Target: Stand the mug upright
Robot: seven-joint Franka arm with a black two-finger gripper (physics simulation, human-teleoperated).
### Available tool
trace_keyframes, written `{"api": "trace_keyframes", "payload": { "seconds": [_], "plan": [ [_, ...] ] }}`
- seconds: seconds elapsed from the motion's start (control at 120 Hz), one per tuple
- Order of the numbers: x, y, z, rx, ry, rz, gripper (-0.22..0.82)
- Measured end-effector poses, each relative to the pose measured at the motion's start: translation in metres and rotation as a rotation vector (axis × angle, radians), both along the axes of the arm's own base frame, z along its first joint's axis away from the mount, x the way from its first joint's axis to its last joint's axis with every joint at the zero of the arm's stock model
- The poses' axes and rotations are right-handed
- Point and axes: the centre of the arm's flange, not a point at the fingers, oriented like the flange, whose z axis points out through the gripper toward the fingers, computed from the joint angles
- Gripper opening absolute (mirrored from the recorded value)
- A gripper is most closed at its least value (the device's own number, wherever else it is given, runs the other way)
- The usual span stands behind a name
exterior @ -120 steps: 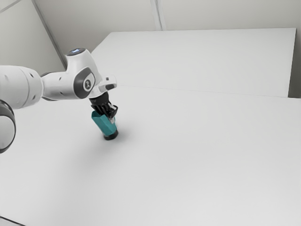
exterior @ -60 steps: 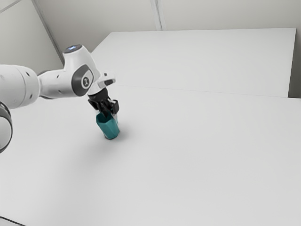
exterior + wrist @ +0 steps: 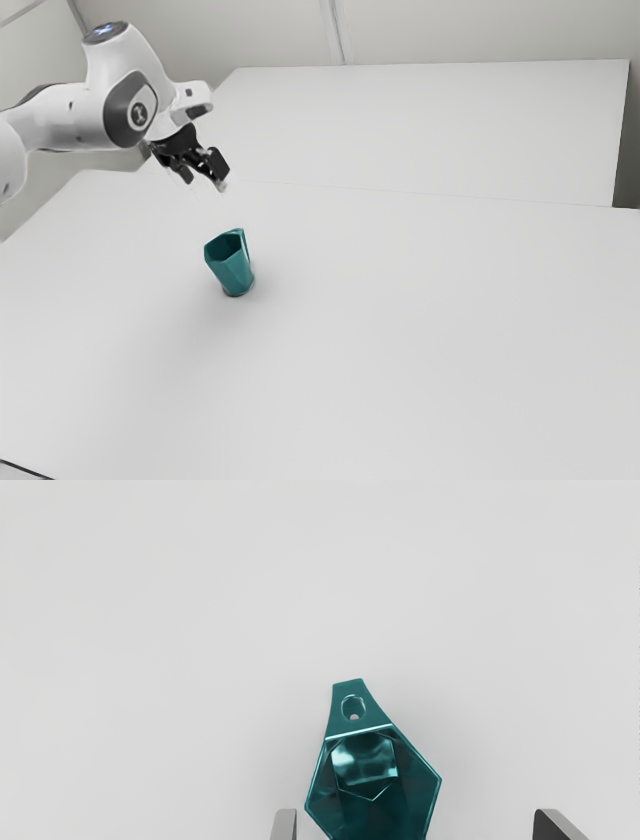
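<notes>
Up and to the exterior view's left of the mug, my gripper [image 3: 204,182] hangs in the air, apart from it. The teal faceted mug [image 3: 230,263] stands upright on the table, its mouth facing up. Looking down from the hand, I see into the mug [image 3: 372,785], with its handle projecting from one side of the rim. My gripper [image 3: 415,822] is open, its two fingertips wide apart, and the mug lies below the space between them without contact.
The white table [image 3: 400,340] spreads widely around the mug. Behind it is another pale surface [image 3: 430,130], with a wall farther back. A dark thin line crosses the near corner at the exterior view's left.
The mug has gone from tilted to upright. My gripper has let go of it and risen away toward the exterior view's upper left.
</notes>
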Motion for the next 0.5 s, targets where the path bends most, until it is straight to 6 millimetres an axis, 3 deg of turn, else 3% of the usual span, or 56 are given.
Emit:
{"api": "trace_keyframes", "payload": {
  "seconds": [0.25, 0.5],
  "plan": [
    [-0.021, 0.003, 0.067, 0.043, -0.004, -0.010, 0.56],
    [-0.036, 0.012, 0.106, 0.087, 0.005, 0.000, 0.57]
  ]
}}
